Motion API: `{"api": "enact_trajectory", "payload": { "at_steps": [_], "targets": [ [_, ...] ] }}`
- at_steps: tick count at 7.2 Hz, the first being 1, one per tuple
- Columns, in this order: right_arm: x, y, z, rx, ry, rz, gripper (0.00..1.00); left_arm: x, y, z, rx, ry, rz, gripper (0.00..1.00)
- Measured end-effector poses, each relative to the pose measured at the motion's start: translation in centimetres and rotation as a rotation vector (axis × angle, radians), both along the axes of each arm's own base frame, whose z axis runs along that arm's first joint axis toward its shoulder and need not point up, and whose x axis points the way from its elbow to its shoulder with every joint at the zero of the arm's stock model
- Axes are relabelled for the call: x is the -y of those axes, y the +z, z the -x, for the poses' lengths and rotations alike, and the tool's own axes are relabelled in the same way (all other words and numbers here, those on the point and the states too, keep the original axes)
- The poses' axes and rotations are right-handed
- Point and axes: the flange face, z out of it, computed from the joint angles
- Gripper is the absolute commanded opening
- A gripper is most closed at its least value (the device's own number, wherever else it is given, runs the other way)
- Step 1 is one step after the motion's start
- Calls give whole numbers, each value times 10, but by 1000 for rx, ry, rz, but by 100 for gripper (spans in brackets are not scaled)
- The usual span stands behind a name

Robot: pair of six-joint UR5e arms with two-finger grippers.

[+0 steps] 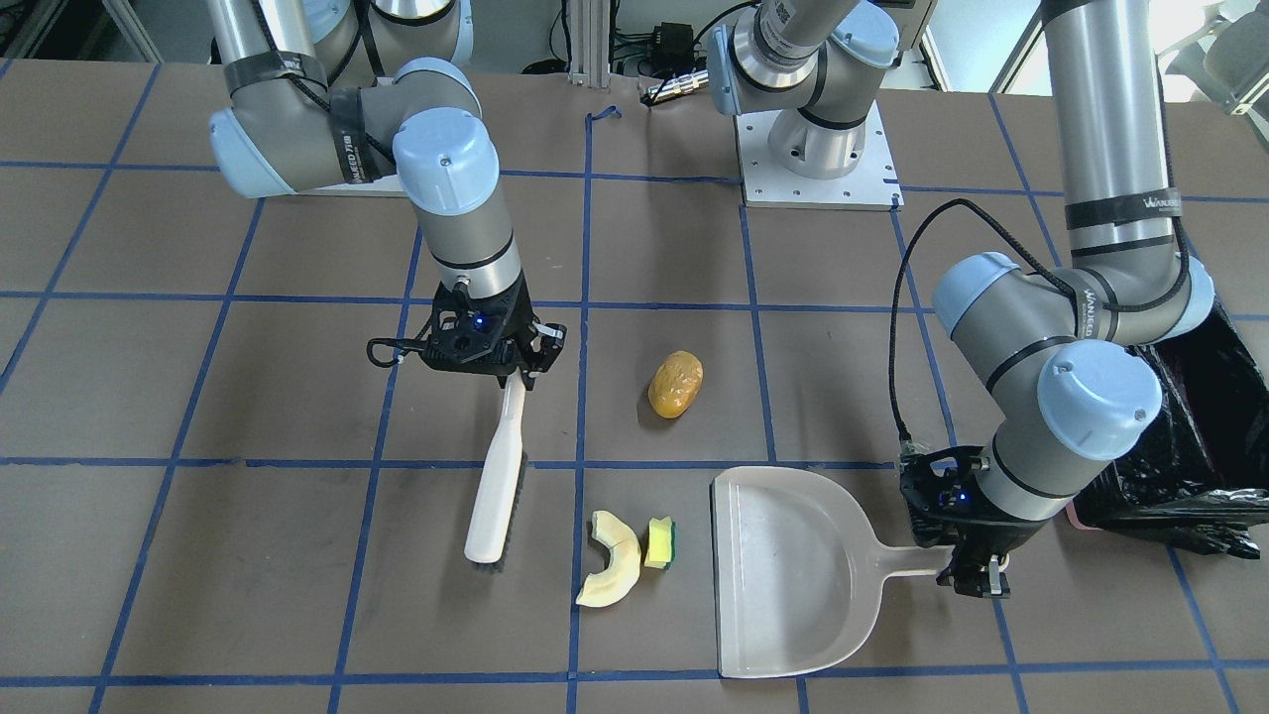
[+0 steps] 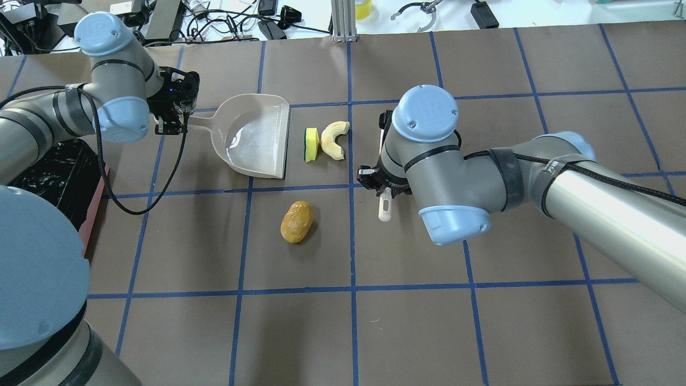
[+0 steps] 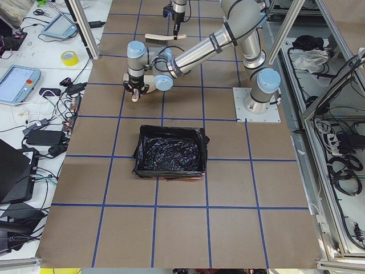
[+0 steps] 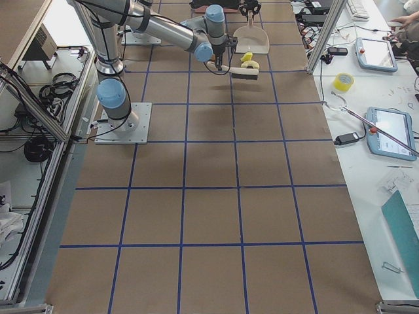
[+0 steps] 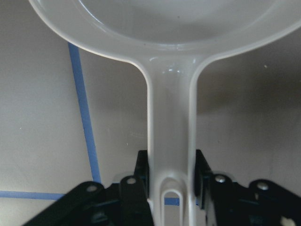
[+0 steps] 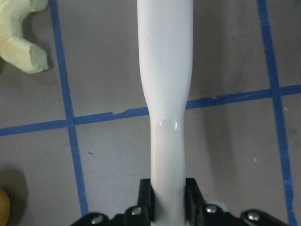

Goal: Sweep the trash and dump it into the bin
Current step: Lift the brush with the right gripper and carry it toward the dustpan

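Note:
My left gripper (image 1: 977, 575) (image 5: 171, 176) is shut on the handle of the flat white dustpan (image 1: 793, 575) (image 2: 257, 134), which lies on the table. My right gripper (image 1: 511, 372) (image 6: 168, 193) is shut on the handle of a white brush (image 1: 496, 486), whose bristles rest on the table. The cream crescent slice (image 1: 610, 572) (image 2: 333, 140) and the yellow-green sponge piece (image 1: 660, 542) lie between the brush and the dustpan's mouth. The golden-brown potato lump (image 1: 676, 384) (image 2: 296, 221) lies apart, nearer the robot. The black-lined pink bin (image 1: 1190, 436) (image 3: 169, 151) stands beside my left arm.
The brown table is marked with a blue tape grid. The arms' base plate (image 1: 818, 188) sits at the robot's side. Cables and tools (image 2: 268, 21) lie beyond the table's far edge.

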Motion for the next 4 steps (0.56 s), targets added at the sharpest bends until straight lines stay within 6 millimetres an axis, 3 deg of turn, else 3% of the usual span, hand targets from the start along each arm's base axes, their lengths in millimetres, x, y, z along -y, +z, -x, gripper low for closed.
{"api": "enact_trajectory", "payload": {
  "at_steps": [2,4],
  "targets": [
    [1,-18,-38,4,-2,-17,0,0,-1,0,-1,1,-2,0],
    [5,-24,-63,20,-26,-13,0,0,-3,-1,-1,0,-5,0]
  ]
}}
